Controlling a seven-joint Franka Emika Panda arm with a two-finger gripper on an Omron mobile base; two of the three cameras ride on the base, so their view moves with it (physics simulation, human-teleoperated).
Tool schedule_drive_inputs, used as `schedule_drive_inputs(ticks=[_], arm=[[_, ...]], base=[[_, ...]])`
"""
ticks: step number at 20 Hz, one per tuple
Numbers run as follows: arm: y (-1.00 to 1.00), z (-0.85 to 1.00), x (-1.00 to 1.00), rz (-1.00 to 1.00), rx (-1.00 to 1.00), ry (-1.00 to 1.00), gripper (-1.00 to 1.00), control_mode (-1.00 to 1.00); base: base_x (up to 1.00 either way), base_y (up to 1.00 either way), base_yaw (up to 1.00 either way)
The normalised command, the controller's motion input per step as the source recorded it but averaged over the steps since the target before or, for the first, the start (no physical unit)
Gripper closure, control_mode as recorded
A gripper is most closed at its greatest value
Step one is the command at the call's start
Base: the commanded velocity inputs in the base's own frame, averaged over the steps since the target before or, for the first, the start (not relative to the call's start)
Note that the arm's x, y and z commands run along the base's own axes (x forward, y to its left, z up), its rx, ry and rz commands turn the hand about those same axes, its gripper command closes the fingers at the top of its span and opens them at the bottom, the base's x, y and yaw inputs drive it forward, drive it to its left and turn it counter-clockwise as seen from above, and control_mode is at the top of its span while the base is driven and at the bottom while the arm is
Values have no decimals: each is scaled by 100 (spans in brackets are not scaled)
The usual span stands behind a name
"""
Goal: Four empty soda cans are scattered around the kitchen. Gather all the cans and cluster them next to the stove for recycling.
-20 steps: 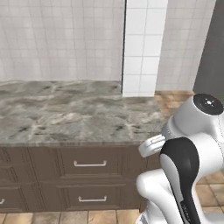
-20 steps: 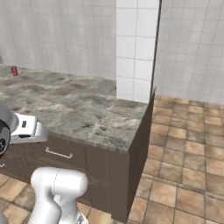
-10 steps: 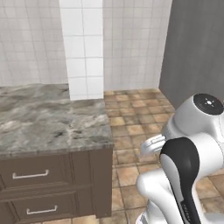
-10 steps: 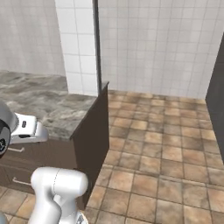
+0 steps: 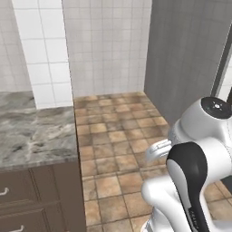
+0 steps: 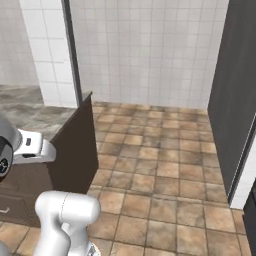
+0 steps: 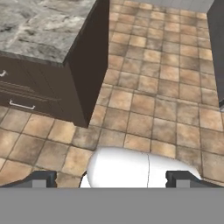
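Note:
The soda cans and the stove are out of view. In the hand view my gripper (image 7: pixel 112 179) looks down at the floor with its two dark fingertips (image 7: pixel 43 178) far apart at the bottom, open, with nothing held between them. The arm is folded close above the base, rising at the lower right of the left base view and the lower left of the right base view.
A grey marble counter (image 5: pixel 36 136) on dark drawer cabinets ends at the left (image 6: pixel 30 112) (image 7: pixel 43 26). Brown tiled floor (image 6: pixel 160 165) stretches ahead and to the right. A white tiled wall (image 5: pixel 108 45) closes the back. A tall dark grey panel (image 6: pixel 235 90) stands at the right.
The base has turned right, so the whole picture has shifted: the counter has slid off to the left and open floor and the dark panel have come in. The gripper stays open.

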Motion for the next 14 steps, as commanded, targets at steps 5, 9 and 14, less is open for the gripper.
schedule_drive_inputs(ticks=[5,9,14], arm=[[0,0,0,0,0,0,-100,100],[0,0,0,0,0,0,-100,100],[0,0,0,0,0,0,-100,100]], base=[[42,-52,-8],[58,-48,-5],[62,-51,-5]])
